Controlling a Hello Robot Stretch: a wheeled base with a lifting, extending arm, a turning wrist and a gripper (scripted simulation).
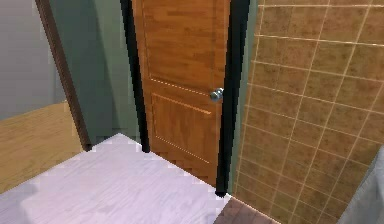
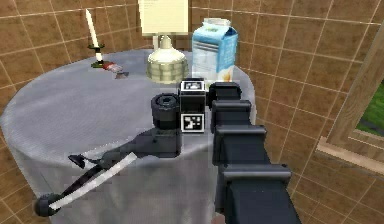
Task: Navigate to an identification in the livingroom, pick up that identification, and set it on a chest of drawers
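In the forward view a strip of tan wooden floor [image 1: 35, 140] runs along the left. Beside it, pale whitish planked floor [image 1: 110, 185] gives me open room up to a closed orange-brown panelled wooden door [image 1: 180, 80] in a dark frame. Its silver knob [image 1: 216, 94] is on the right side of the door. A brown tiled wall [image 1: 310, 100] closes off the right.

In the arm side view, the round table draped in grey-white cloth [image 2: 45, 110] fills the left and middle. The gripper [image 2: 58, 183] points down-left over the cloth's near edge. Only bare cloth lies behind its far end, so it holds nothing. I cannot tell how the fingers are set.

A small flat dark-and-red thing [image 2: 118, 70] lies on the tabletop's far side, well apart from the gripper. It is just beside a white candle [image 2: 92, 30] and left of a cream lamp [image 2: 165, 62] and a blue-and-white carton [image 2: 215, 48]. The dark square arm [image 2: 245, 150] rises on the right.
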